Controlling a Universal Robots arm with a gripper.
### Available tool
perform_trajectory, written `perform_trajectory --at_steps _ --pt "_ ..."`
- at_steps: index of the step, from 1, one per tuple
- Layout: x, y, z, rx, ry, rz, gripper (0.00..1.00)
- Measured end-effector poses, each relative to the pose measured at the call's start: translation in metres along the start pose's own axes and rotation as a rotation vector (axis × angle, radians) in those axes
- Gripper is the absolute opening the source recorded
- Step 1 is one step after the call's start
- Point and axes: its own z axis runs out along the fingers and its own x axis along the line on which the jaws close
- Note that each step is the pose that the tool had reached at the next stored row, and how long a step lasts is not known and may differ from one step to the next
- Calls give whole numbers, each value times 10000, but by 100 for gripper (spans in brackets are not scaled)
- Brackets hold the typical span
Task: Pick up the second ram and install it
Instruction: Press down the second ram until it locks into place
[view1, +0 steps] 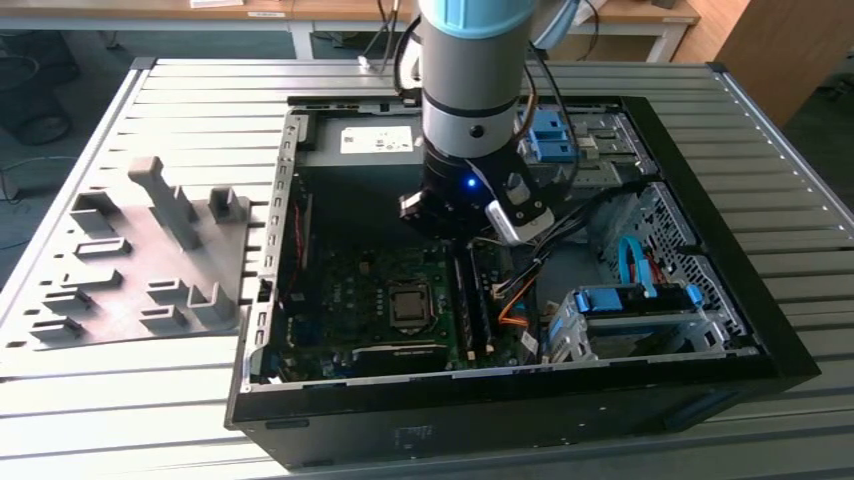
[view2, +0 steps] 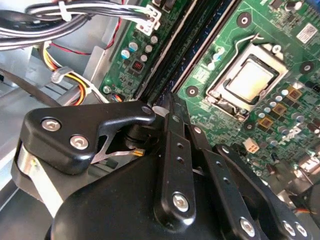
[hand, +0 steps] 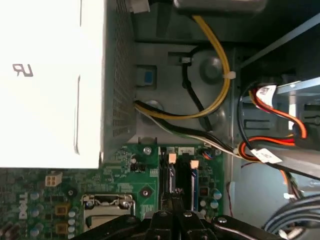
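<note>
My gripper is down inside the open computer case, at the far end of the long black memory slots. Its fingers are shut together, and their tips rest on the end of a slot. The second ram shows as a thin dark blue-green strip standing in that slot and running away from the fingertips. In the first wrist view it is the dark stick below a pale latch. I cannot tell how deep it sits.
The processor socket lies beside the slots on the green motherboard. Cable bundles and blue drive cages crowd the exterior view's right. A grey moulded tray lies on the slatted table left of the case.
</note>
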Motion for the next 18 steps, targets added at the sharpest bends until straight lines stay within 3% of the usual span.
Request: perform_trajectory --at_steps 6,12,14,18 --pt "9 -1 99 10 4 -2 10" --pt "10 0 126 5 2 -2 10" --pt "9 2 115 -7 -8 -1 10" --pt "2 5 -10 -1 -5 -1 10"
